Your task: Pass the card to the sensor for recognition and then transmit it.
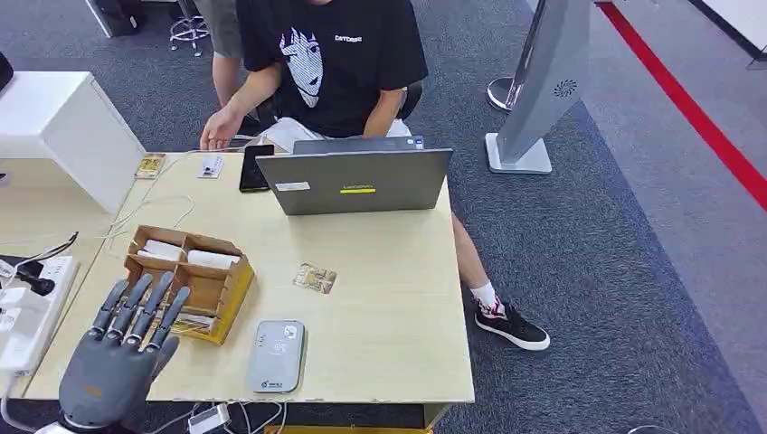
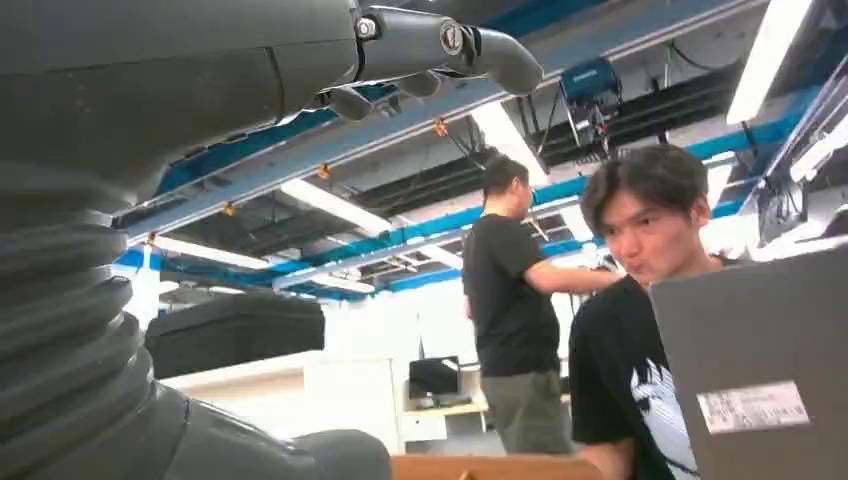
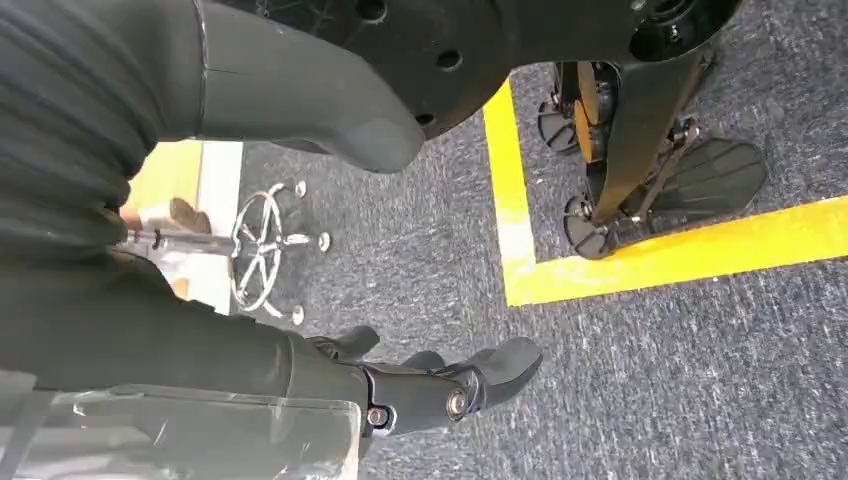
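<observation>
A small patterned card (image 1: 315, 278) lies flat on the wooden table (image 1: 398, 298), right of a cardboard tray (image 1: 185, 280). The grey card sensor (image 1: 277, 355) sits near the table's front edge. My left hand (image 1: 122, 348) hovers at the front left corner, just in front of the tray, fingers spread and holding nothing. In the left wrist view the left hand (image 2: 200, 90) has its fingers (image 2: 440, 45) stretched out with nothing between them and the thumb. My right hand (image 3: 250, 360) hangs over the carpet floor, fingers (image 3: 450, 385) apart from the thumb (image 3: 330, 110), nothing in it.
A person (image 1: 330, 63) sits behind an open grey laptop (image 1: 357, 181) at the table's far side. A black phone (image 1: 255, 168) and two small cards (image 1: 150, 165) lie at the far left. A white power strip (image 1: 27, 307) and cables lie left of my hand.
</observation>
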Tool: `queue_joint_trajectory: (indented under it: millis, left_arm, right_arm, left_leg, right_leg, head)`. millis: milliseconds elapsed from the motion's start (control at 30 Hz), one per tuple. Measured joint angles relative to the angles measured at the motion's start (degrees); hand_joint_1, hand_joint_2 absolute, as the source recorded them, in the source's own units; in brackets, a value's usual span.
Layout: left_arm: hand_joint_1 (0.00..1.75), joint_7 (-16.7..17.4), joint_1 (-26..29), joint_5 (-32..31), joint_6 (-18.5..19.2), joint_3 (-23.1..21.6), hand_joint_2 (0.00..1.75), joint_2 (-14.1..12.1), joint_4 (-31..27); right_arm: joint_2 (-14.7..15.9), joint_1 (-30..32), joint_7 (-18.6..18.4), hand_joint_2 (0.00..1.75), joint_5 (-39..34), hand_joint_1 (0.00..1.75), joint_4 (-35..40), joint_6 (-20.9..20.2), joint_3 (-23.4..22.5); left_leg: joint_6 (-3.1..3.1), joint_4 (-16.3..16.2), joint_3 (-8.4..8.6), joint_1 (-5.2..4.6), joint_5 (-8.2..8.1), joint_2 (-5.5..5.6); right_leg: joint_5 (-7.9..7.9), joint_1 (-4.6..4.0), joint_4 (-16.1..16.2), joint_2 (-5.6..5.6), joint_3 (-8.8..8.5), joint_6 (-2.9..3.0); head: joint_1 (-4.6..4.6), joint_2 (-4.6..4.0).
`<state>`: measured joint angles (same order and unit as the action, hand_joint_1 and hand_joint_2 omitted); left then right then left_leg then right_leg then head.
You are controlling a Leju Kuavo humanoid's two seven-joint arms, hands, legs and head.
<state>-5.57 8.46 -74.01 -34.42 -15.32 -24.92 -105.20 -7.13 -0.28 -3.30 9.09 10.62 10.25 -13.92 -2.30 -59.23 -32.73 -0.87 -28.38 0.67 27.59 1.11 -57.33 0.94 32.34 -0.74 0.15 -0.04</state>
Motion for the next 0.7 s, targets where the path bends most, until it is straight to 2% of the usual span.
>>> queue_joint_trajectory:
  millis: [133, 233, 367, 467, 700]
  left_arm:
    - [0.0, 2.7, 1.9, 2.6, 7.1, 0.0, 1.75, -1.4, -0.4]
    - [0.0, 3.6, 2.3, 4.0, 8.9, 0.0, 1.75, -2.0, 0.1]
    - [0.0, 3.3, 2.1, 6.8, 8.9, 0.0, 1.75, -2.1, 1.9]
    - [0.0, 1.7, 1.1, 9.4, 8.3, 0.0, 1.75, -1.8, 4.1]
    - [0.0, 0.3, -1.8, 9.8, 7.2, 0.3, 1.75, -0.7, 9.3]
  right_arm:
    - [-0.1, 0.1, 0.0, 1.75, 0.0, 0.0, 0.0, 0.0, -0.5]
    - [-0.1, 0.2, 0.0, 1.75, 0.4, 0.0, 0.0, -0.1, -0.7]
    - [-0.1, 0.3, 0.0, 1.75, 0.7, 0.0, 0.0, -0.1, -0.9]
    - [-0.1, 0.3, 0.0, 1.75, 1.6, 0.0, 0.0, -0.4, -0.9]
    - [0.0, 0.3, 0.0, 1.75, 2.4, 0.0, 0.0, -0.7, -0.9]
  left_leg:
    - [0.0, 0.0, 0.0, 0.0, 0.0, 0.0]
    - [0.01, 0.0, 0.01, 0.01, 0.01, 0.0]
    - [0.01, 0.0, 0.01, 0.01, 0.01, 0.0]
    - [0.0, 0.0, 0.0, 0.0, 0.01, 0.04]
    - [0.0, 0.0, 0.01, 0.0, 0.01, 0.02]
  right_leg:
    - [0.0, 0.0, 0.0, -0.01, 0.0, 0.0]
    - [0.0, 0.0, 0.0, -0.02, -0.01, 0.0]
    - [0.0, 0.0, 0.0, -0.01, -0.01, 0.0]
    - [0.0, 0.0, 0.0, -0.05, -0.02, 0.0]
    - [-0.01, 0.0, 0.0, -0.04, -0.02, 0.0]
  head:
    - [0.0, 0.0]
    - [-0.02, 0.0]
    - [0.0, 0.0]
    - [0.0, 0.0]
    - [-0.02, 0.0]
